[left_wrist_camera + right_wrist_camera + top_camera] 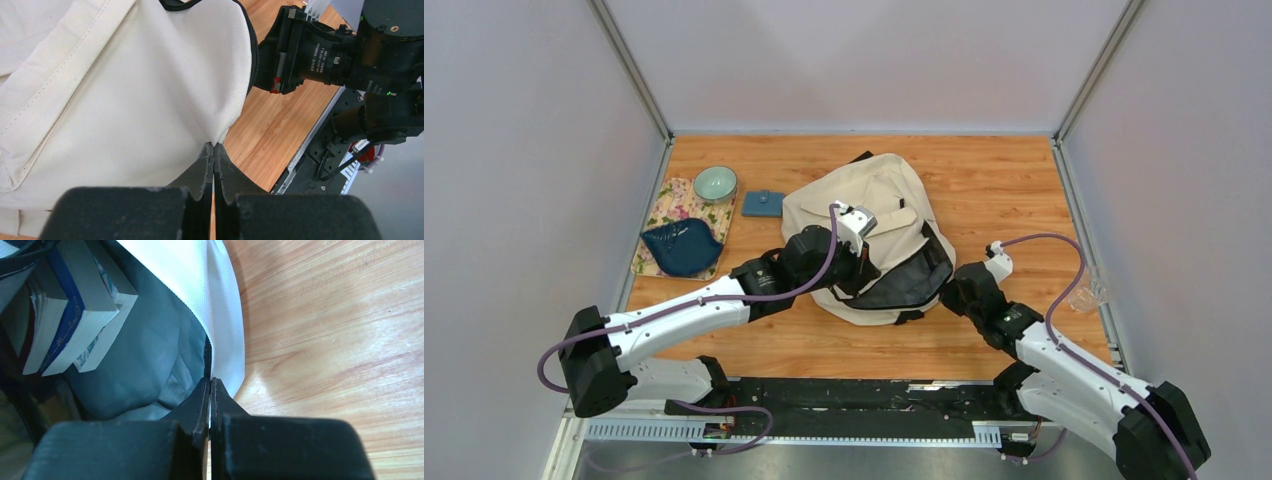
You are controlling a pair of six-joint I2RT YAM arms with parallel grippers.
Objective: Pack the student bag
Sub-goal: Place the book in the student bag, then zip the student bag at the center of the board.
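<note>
The student bag [894, 190] lies mid-way across the desk [1004, 190], mouth open, books [75, 315] inside. Left pincer [213, 150] pinches its cream cloth, right pincer [210, 385] is clamped on the zip edge; such thin holds could slip under a tug, letting the mouth sag closed

The student bag [869, 200] is cream-beige, edged with black zip and black straps. Its lining [145, 355] is slate grey. The books [75, 315] inside show white page edges, and one has a deep blue spine. The surface [1014, 180] is warm orange-brown with wood grain. The placemat [664, 205] has a pink-and-green floral print on cream. The bowl [715, 183] is pale celadon green, the dish [682, 248] dark navy, and the small pouch [763, 204] teal-blue. The left arm [684, 315] and right arm [1064, 365] are white and black, with purple cables [1064, 280]. The left hand [213, 146] and right hand [210, 381] are matte black.
</note>
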